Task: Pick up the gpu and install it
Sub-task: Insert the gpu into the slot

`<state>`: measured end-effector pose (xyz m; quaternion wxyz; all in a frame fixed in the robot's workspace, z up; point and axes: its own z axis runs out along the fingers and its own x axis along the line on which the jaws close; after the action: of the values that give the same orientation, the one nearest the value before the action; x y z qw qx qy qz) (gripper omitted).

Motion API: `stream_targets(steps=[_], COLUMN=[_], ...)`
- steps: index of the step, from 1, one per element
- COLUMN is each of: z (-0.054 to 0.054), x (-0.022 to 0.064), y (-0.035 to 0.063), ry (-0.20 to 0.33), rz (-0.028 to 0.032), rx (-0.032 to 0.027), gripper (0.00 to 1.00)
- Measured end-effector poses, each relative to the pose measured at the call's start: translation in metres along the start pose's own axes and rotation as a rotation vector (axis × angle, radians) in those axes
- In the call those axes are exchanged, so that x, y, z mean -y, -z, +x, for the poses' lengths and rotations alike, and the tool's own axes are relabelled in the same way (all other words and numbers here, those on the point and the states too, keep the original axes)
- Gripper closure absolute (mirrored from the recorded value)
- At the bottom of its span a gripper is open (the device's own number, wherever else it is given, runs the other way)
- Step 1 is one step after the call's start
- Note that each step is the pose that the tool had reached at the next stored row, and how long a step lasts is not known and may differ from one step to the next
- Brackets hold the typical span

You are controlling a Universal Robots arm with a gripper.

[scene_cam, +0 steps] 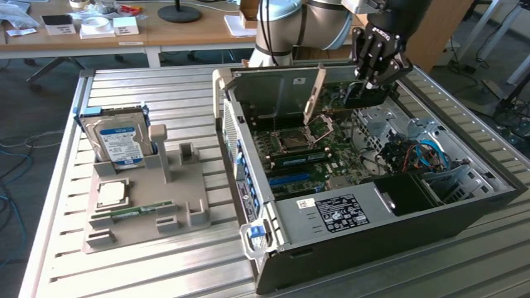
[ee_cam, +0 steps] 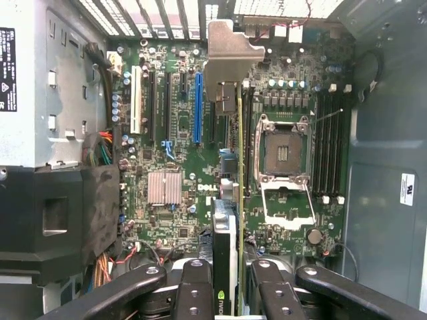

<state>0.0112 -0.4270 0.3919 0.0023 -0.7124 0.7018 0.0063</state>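
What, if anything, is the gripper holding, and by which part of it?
The gripper holds the gpu, clamped across its flat faces at the end opposite the silver bracket, above the motherboard.

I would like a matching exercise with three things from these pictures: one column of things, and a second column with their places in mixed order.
Things:
1. gpu
2. hard drive
3. RAM stick

Places:
A. standing upright in the grey holder
B. lying low in the grey holder
C. held by the hand above the open computer case

Pairs: 1-C, 2-A, 3-B
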Motion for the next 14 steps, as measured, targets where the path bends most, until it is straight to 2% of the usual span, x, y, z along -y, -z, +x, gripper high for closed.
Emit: stream_targets(steps=[8,14], z=[0.0,-0.0001], x=[-0.0015,-0.0037], y=[-0.0001,-0.0005], ry=[0.004,0.042], rz=[0.0,-0.0005], rx=[0.0001,-0.0001], gripper=[0.73,0.73])
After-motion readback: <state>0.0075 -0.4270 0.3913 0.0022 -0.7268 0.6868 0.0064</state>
